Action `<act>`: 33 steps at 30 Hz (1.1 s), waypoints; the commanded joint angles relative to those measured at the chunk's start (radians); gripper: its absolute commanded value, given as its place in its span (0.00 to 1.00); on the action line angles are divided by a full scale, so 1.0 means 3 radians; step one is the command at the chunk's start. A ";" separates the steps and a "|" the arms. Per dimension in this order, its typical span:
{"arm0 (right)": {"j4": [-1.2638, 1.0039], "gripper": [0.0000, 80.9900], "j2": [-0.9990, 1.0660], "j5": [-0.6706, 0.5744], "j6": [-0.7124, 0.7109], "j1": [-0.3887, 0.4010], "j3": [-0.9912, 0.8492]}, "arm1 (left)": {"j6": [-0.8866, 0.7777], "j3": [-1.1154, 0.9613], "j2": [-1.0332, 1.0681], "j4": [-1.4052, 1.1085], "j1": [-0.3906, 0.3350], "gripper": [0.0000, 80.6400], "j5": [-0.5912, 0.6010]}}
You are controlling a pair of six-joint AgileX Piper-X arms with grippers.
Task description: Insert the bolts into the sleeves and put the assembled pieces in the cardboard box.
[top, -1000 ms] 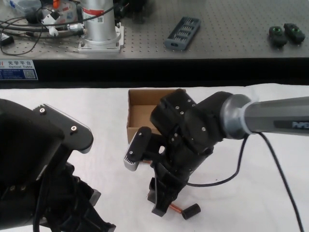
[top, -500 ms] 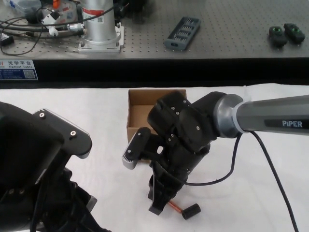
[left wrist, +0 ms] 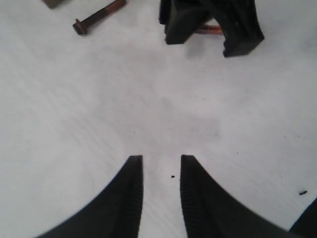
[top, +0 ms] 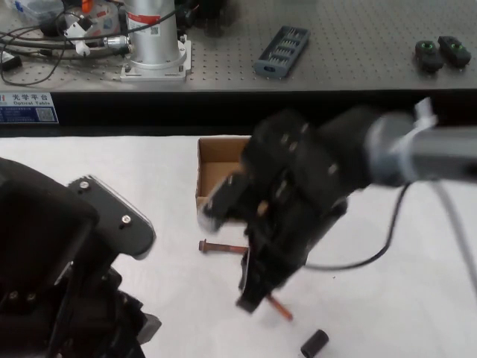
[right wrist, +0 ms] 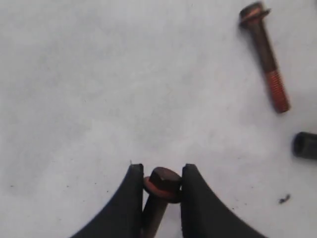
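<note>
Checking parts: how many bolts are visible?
2. One bolt is clamped in the right gripper; the other bolt lies loose on the white cloth near the cardboard box. Others may be hidden.

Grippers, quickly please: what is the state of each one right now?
Left gripper: open, holding nothing.
Right gripper: closed on a bolt, near its head.

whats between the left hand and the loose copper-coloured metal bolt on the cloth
Just bare white cloth, seen in the left wrist view, between the left hand and the loose copper-coloured metal bolt.
</note>
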 commanded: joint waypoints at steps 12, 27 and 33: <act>0.0054 0.04 -0.1521 0.0380 0.0047 -0.0098 0.0488 | 0.0371 -0.0695 0.0562 0.0030 -0.0007 0.24 0.0644; 0.0036 0.04 -0.3448 0.0419 0.0713 -0.0326 0.1689 | 0.0267 -0.1372 0.1774 -0.0046 -0.0262 0.24 0.0722; 0.0134 0.04 -0.4029 0.0569 0.1102 -0.0326 0.1774 | -0.0052 -0.1609 0.2226 -0.0282 -0.0478 0.24 0.0702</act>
